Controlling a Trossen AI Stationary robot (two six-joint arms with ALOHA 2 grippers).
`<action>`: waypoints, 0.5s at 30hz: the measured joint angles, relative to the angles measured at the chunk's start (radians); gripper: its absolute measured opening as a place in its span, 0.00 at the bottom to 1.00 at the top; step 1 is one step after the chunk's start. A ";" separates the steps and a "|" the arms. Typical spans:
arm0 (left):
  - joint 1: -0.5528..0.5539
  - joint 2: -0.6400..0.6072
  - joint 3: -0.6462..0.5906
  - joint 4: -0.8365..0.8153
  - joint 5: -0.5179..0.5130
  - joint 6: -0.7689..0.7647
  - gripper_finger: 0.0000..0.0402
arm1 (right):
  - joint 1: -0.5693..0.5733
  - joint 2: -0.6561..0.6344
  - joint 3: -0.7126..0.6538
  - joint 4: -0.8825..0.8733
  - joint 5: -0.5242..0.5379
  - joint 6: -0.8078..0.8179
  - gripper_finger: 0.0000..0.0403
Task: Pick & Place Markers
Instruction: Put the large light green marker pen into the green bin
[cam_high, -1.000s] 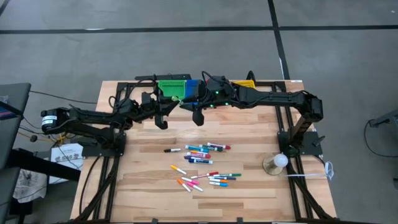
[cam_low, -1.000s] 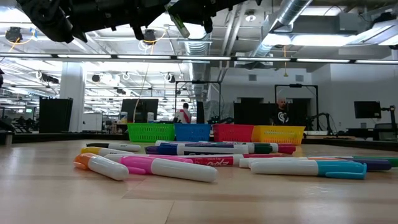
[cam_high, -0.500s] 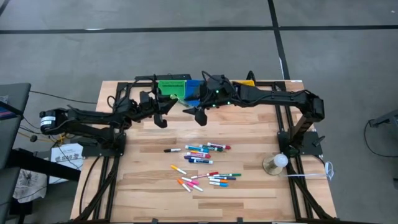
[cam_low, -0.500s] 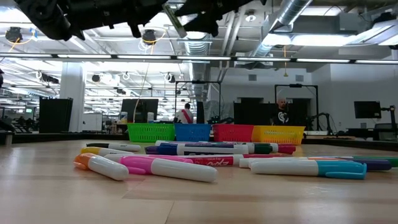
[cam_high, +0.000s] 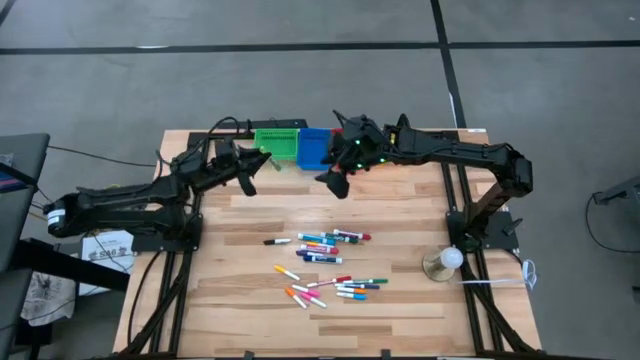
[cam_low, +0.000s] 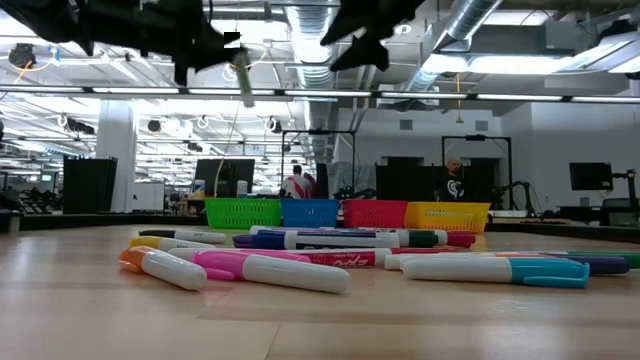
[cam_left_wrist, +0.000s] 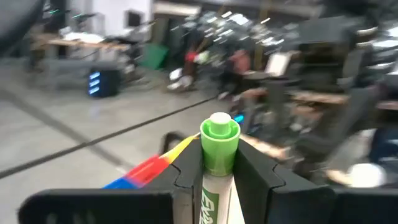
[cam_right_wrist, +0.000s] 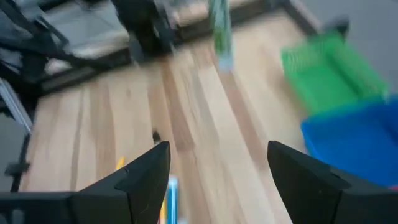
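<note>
Green-capped marker (cam_left_wrist: 219, 140) is clamped between the two dark fingers (cam_left_wrist: 186, 171) of the left hand (cam_high: 250, 165), cap end projecting past the fingertips. In the high view this hand is raised above the far part of the tabletop (cam_high: 400, 300), just beside the green bin (cam_high: 277, 142), with the marker angled toward that bin. In the low view the same marker (cam_low: 241, 80) hangs from the left hand (cam_low: 215, 50) high above the tabletop surface.

Right hand (cam_high: 335, 180) is released: its fingers (cam_right_wrist: 143, 177) stand wide apart with nothing between them. In the high view it is positioned over the tabletop in front of the blue bin (cam_high: 314, 147), near the left hand but apart from it. The right wrist view shows the green bin (cam_right_wrist: 329, 71) and blue bin (cam_right_wrist: 354, 140) side by side, and the held marker (cam_right_wrist: 219, 31) farther off.

Remaining markers (cam_high: 325, 262) lie loose on the middle of the tabletop in two groups: one cluster nearer the bins, with a single black marker (cam_high: 276, 241) just beside it, and a second cluster (cam_high: 330, 290) nearer the front edge. In the low view the pile (cam_low: 330, 250) lies flat in the foreground, with the green, blue, red (cam_low: 374, 213) and yellow (cam_low: 446, 216) bins lined up in a row behind it. A person (cam_low: 296, 182) is visible in the room beyond.
</note>
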 joint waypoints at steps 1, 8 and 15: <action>0.021 0.004 0.000 -0.027 -0.004 0.005 0.17 | -0.001 -0.001 0.000 -0.021 0.004 0.007 0.65; 0.184 0.158 0.091 -0.210 0.043 0.080 0.17 | 0.003 -0.001 0.000 -0.109 0.056 0.033 0.65; 0.333 0.408 0.242 -0.341 0.067 0.255 0.17 | 0.003 -0.001 0.000 -0.111 0.058 0.022 0.65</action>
